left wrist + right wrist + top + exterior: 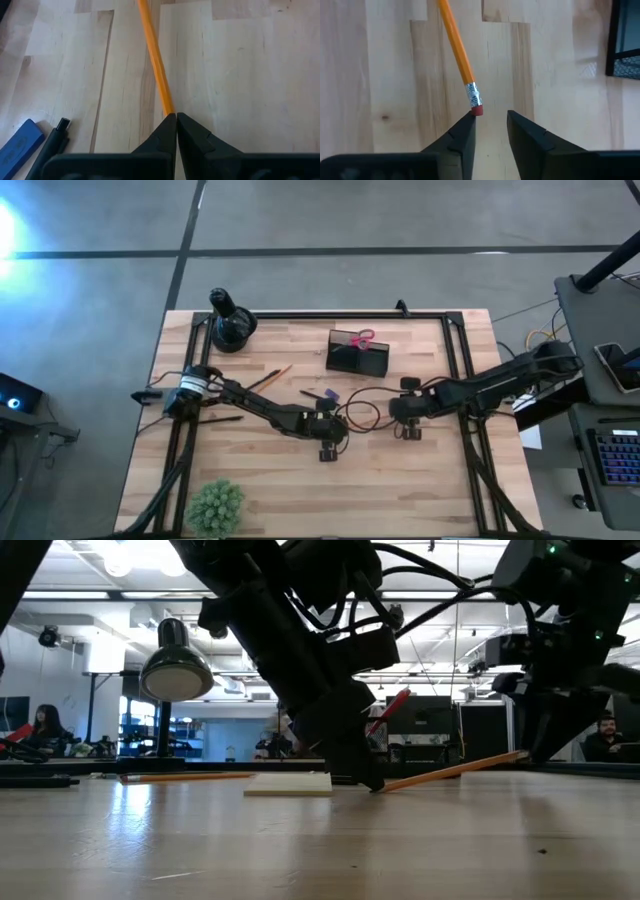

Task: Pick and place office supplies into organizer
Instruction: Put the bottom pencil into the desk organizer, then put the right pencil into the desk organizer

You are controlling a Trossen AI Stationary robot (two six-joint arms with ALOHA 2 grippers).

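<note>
We see both arms meeting mid-desk [300, 490], in front of the organizer [358, 355].

Left claw [176, 116]: fingers pinched together on one end of an orange pencil [155, 60], tip down at the desk. In the low view the pencil [455, 771] runs up at a slant from that claw, far end lifted off the wood. In the high view the left claw [327, 451] is in front of the organizer, a bit to its left.

Right claw [490, 116]: part open, narrow gap, holding nothing. The pencil's eraser end [477, 108] touches the tip of one finger [465, 125]; it is not between the two. In the high view the right claw [411, 429] is in front of the organizer, to its right.

Organizer: black box at the back-centre of the desk, red-handled scissors [362, 338] standing in it. Which compartment, we can't tell.

Loose supplies on the desk:
- second orange pencil [270, 377], left of the organizer
- black pen [50, 150] and a blue-purple piece [19, 145] side by side, near the left claw; purple piece [325, 393] shows just in front of the organizer
- pale sticky-note pad [288, 783] flat on the desk, just beside the left claw in the low view

Round black object with knob [231, 326] is left of the organizer at the back edge. Green plant [215, 506] is at the front-left edge, well apart from the organizer.
</note>
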